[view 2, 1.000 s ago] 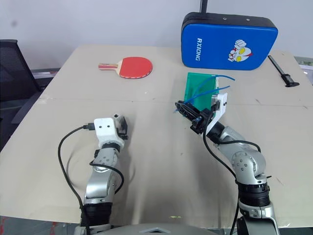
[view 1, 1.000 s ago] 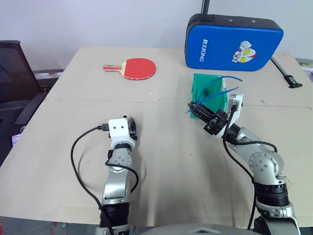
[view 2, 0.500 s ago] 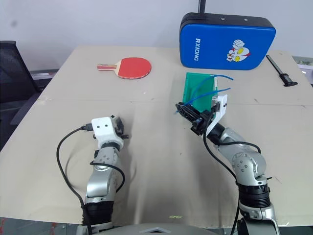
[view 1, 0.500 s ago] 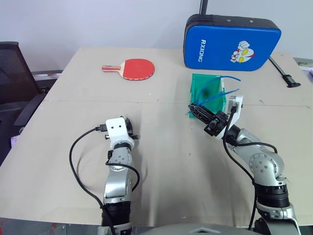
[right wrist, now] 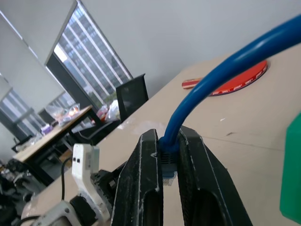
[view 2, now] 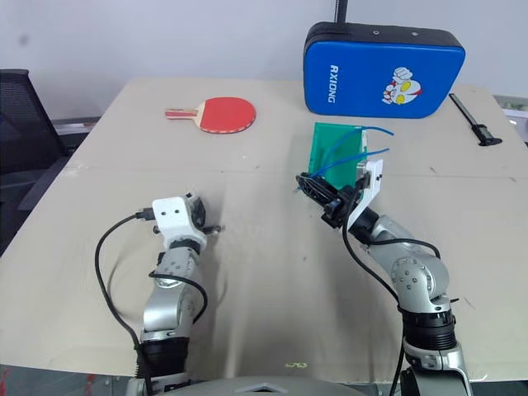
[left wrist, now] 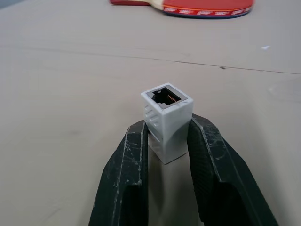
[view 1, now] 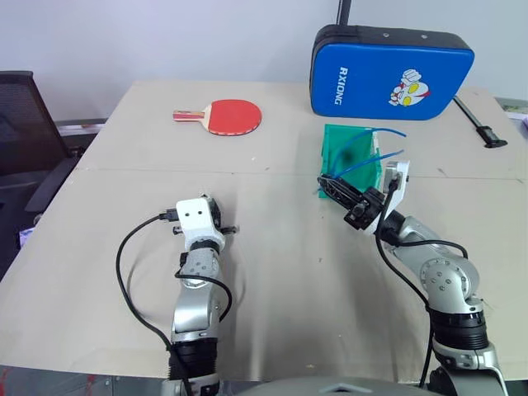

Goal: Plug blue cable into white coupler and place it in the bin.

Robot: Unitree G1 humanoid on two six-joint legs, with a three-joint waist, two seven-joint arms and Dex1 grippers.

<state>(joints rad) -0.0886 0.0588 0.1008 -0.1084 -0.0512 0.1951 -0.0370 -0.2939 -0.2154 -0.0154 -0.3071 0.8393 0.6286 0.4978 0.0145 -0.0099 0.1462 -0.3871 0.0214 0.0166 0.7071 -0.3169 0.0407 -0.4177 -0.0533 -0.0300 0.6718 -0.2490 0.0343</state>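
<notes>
My left gripper point(left wrist: 168, 128) is shut on the white coupler point(left wrist: 167, 121), which stands between the two black fingers with its dark socket facing away from the wrist. From the head, that gripper point(view 1: 221, 225) sits low over the table's near left part. My right gripper point(view 1: 328, 186) hovers just in front of the green bin point(view 1: 341, 150) and is shut on the blue cable point(view 1: 367, 162) near its plug end. The cable point(right wrist: 221, 75) arcs back from the fingers over the bin. The two grippers are well apart.
A red table-tennis paddle point(view 1: 229, 115) lies at the far left-centre and a large blue padded case point(view 1: 392, 72) at the far right. A black tool point(view 1: 480, 125) lies by the right edge. A black chair point(view 1: 21, 124) stands left of the table.
The left gripper's fingers have drawn together on the white coupler and its wrist has turned slightly. The right arm and the blue cable have stayed in place.
</notes>
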